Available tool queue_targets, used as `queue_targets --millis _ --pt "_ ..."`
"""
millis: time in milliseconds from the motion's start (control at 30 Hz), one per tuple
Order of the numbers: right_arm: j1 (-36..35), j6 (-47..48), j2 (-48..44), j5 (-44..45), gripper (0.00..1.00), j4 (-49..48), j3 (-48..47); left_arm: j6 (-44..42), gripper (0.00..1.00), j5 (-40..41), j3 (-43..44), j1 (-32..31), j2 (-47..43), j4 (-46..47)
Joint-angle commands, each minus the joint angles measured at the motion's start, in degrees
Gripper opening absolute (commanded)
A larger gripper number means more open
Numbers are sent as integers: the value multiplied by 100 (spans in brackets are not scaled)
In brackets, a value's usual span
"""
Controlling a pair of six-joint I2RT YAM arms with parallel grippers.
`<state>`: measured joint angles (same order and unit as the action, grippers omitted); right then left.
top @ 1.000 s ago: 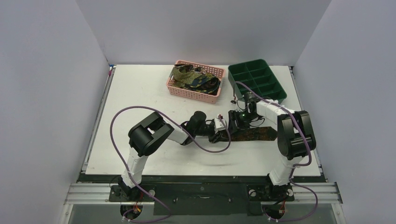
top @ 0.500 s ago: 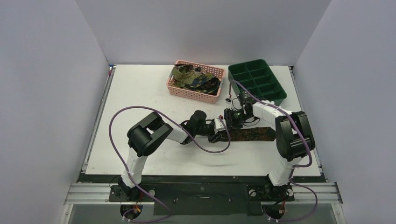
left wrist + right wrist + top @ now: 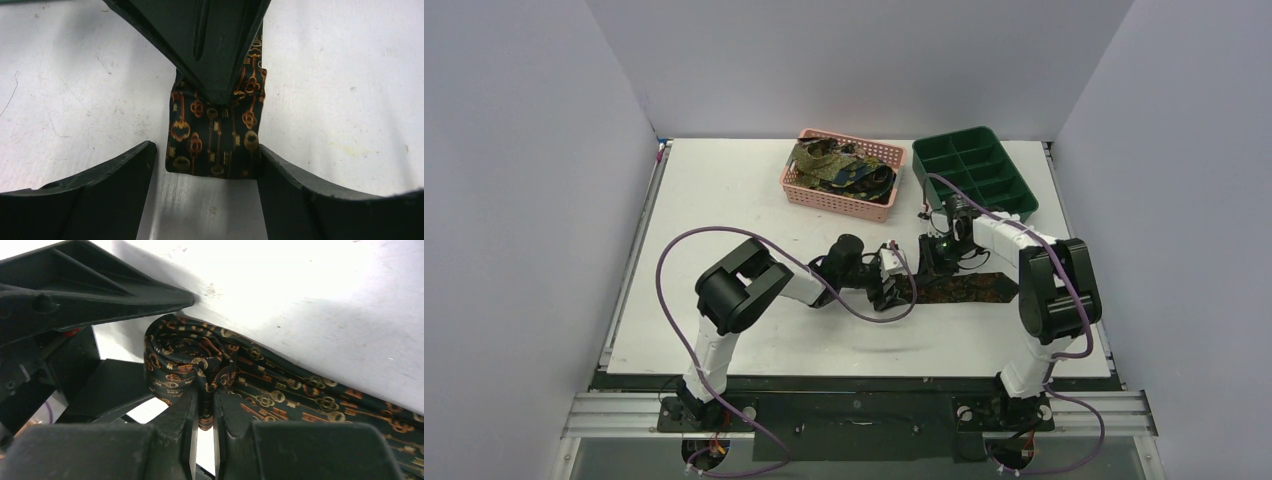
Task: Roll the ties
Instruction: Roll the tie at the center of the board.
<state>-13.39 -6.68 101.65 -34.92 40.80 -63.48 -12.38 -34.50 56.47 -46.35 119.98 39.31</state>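
Pinching the tie [image 3: 190,360] at its rolled end, your right gripper [image 3: 204,412] is clamped; your left gripper [image 3: 206,150] stands open, straddling it.

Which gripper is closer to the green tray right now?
Right. The right gripper pinches the tie just nearside of the green tray; the left gripper is further left, open around the tie's roll.

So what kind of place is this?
Likely a robot lab test cell: plain grey walls enclose a white table, left arm and right arm bolted at its near edge, pink basket of ties.
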Motion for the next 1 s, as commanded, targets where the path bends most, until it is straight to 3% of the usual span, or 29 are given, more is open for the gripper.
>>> queue_targets --millis 0,400,567,633,767,967 --pt "-112 561 424 1931 0 314 56 438 71 -41 8 -17 -182 116" --pt "-605 521 908 2565 0 227 -87 1549 76 21 359 -73 261 999" --pt "-660 324 983 2353 0 -44 -69 1931 75 288 611 -128 595 1196" --pt "-652 248 952 2249 0 -178 -88 2018 70 332 648 -134 718 1251" --pt "-653 75 818 1859 0 -438 -93 1872 50 496 470 -131 759 1221" --pt "-551 -18 502 1100 0 -500 -67 988 22 606 22 -102 378 595"
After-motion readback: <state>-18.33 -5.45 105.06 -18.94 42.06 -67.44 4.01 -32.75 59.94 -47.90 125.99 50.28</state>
